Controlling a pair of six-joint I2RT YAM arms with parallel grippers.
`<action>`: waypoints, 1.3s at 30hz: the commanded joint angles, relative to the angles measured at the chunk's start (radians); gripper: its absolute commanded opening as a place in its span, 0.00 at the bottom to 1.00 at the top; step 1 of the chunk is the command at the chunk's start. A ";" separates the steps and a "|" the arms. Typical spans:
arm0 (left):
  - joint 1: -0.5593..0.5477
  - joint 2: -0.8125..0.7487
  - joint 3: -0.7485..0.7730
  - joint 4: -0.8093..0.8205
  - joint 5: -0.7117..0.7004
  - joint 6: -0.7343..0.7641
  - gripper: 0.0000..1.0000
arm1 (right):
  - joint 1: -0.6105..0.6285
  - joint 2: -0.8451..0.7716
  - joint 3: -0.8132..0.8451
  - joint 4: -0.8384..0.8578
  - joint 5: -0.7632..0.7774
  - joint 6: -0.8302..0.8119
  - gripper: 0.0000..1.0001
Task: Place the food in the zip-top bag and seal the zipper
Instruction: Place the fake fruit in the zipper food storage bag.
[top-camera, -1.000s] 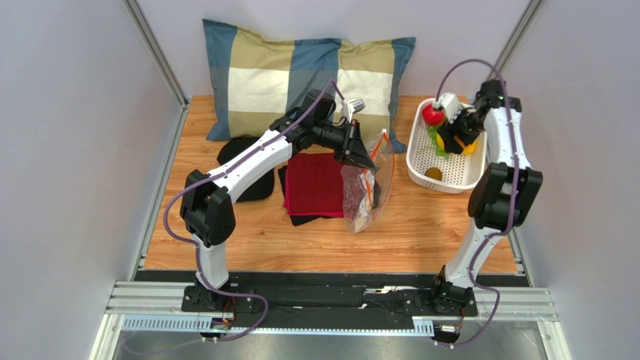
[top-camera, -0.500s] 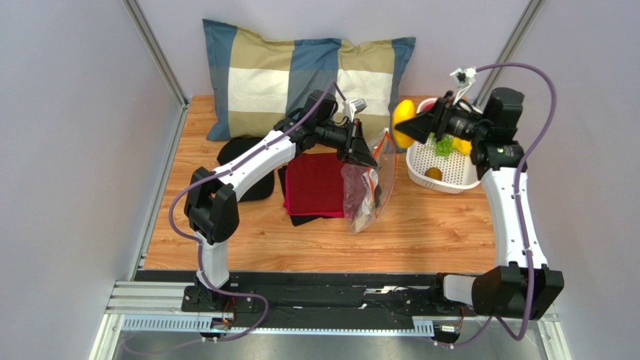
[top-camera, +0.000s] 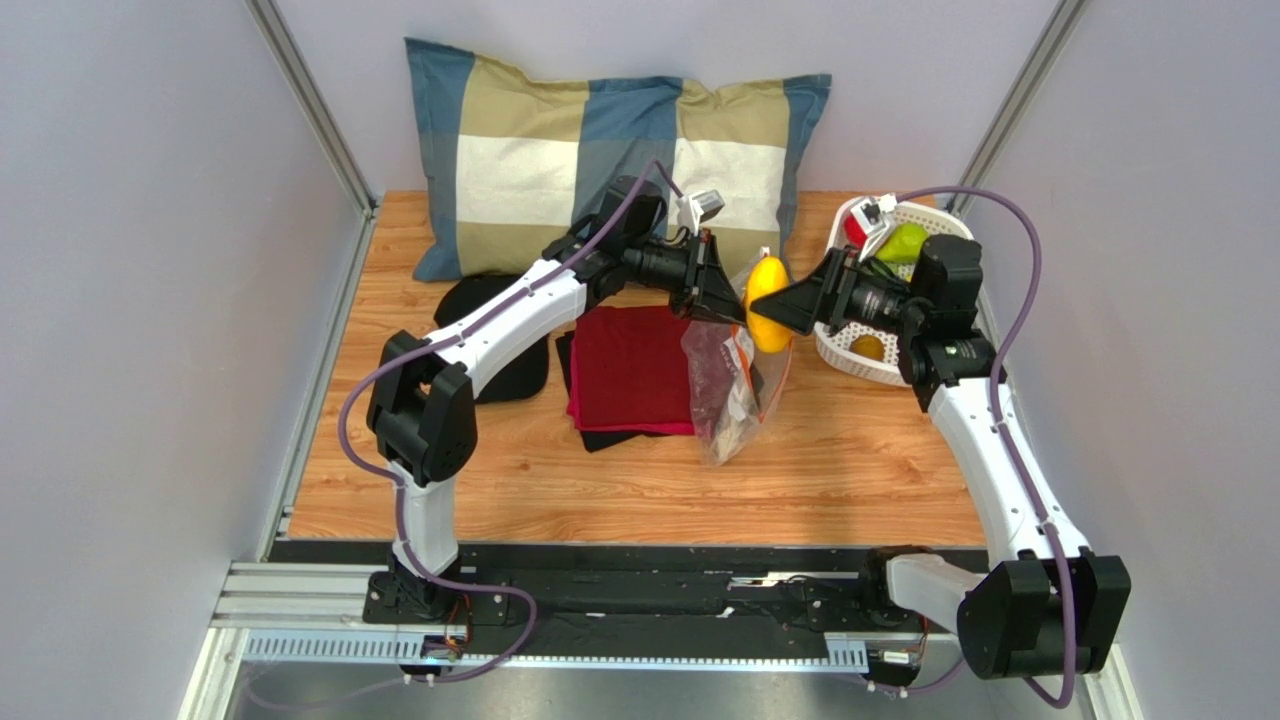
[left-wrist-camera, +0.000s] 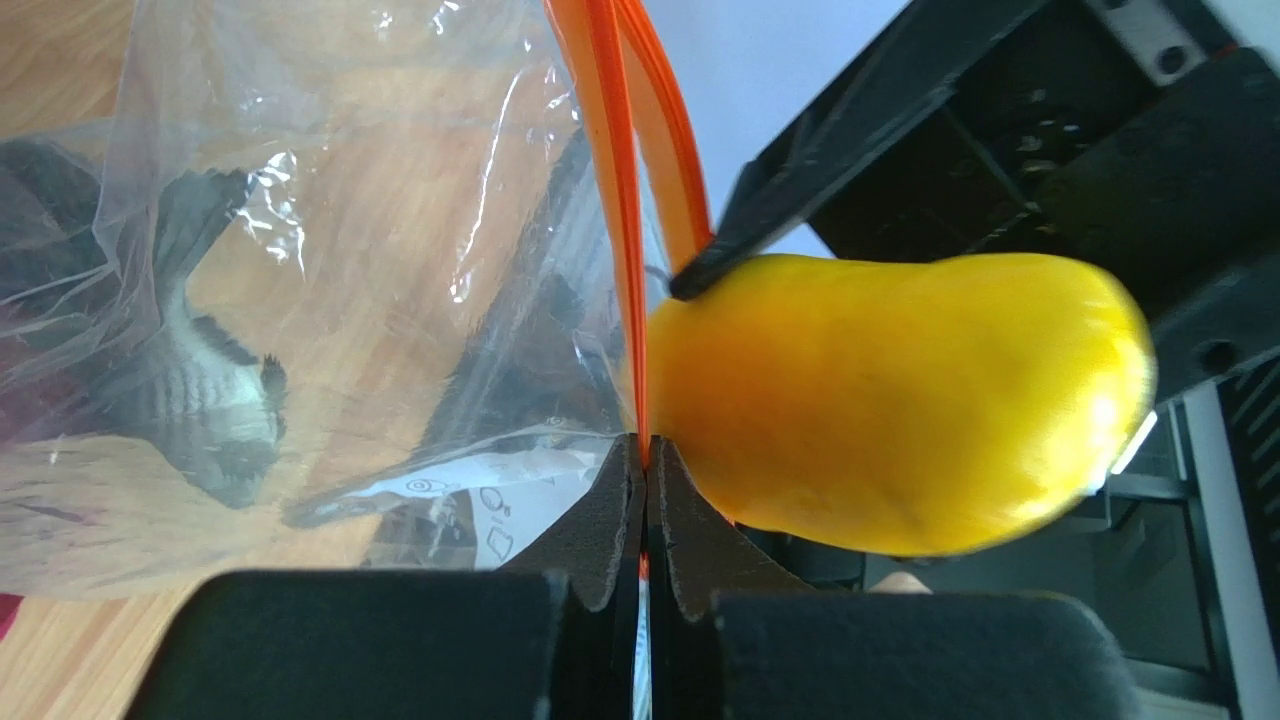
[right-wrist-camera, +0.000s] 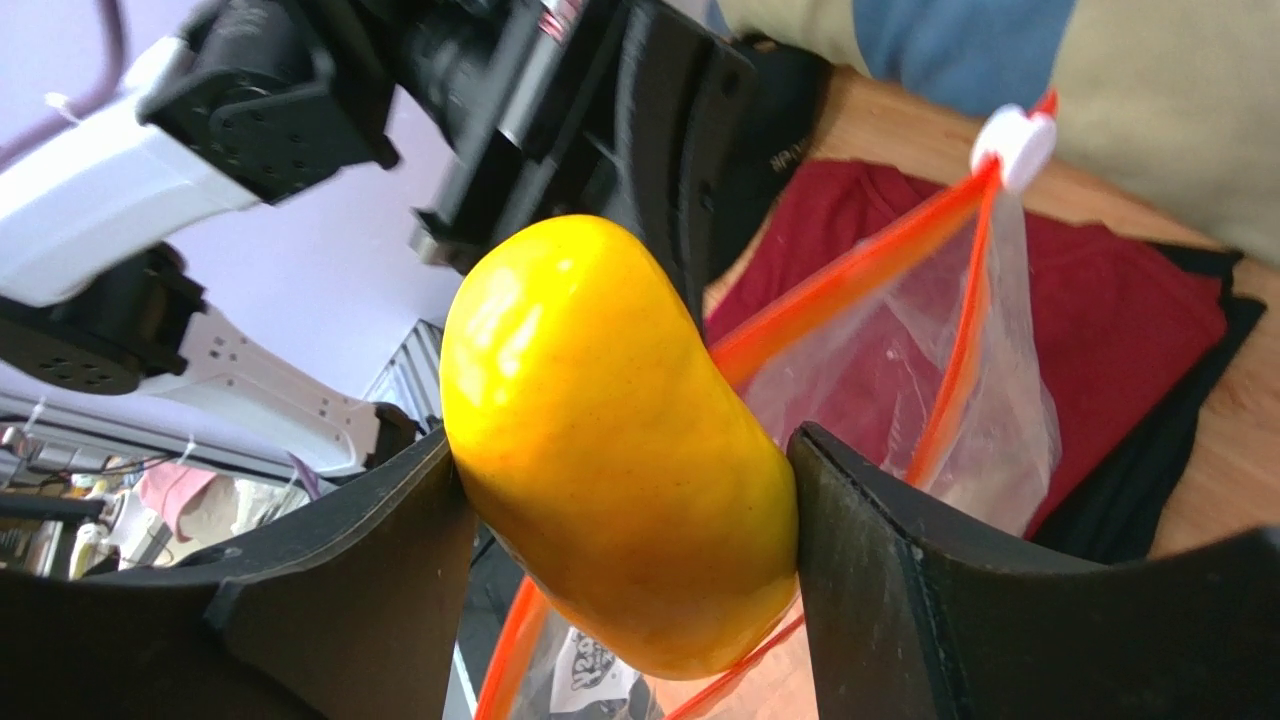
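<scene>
My left gripper (top-camera: 723, 299) is shut on the orange-red zipper strip (left-wrist-camera: 613, 180) of the clear zip-top bag (top-camera: 726, 383) and holds the bag hanging over the table, its mouth open. My right gripper (top-camera: 774, 306) is shut on a yellow toy fruit (top-camera: 768, 302), which sits right at the bag's mouth. In the right wrist view the yellow fruit (right-wrist-camera: 616, 435) is between my fingers above the open orange-red rim (right-wrist-camera: 842, 285). In the left wrist view the same fruit (left-wrist-camera: 902, 398) touches the strip. More food, red (top-camera: 857, 225) and green (top-camera: 902, 242) pieces, lies in the white basket (top-camera: 842, 348).
A red cloth (top-camera: 631, 368) on black cloths (top-camera: 496, 338) lies to the left of the bag. A checked pillow (top-camera: 601, 150) leans at the back. The white perforated basket stands at the back right, beside my right arm.
My right gripper has carried the yellow fruit left and down from above the basket to the bag's mouth. The left gripper holds the bag as before.
</scene>
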 joint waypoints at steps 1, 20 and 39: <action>0.002 -0.020 0.006 0.074 0.047 -0.037 0.00 | 0.017 -0.038 -0.015 -0.145 0.068 -0.153 0.00; 0.003 -0.025 0.004 0.047 0.036 -0.012 0.00 | 0.032 0.100 0.372 -0.741 0.152 -0.556 0.94; 0.003 -0.033 -0.002 0.002 0.001 0.047 0.00 | -0.368 0.825 0.927 -0.720 0.641 -0.867 0.93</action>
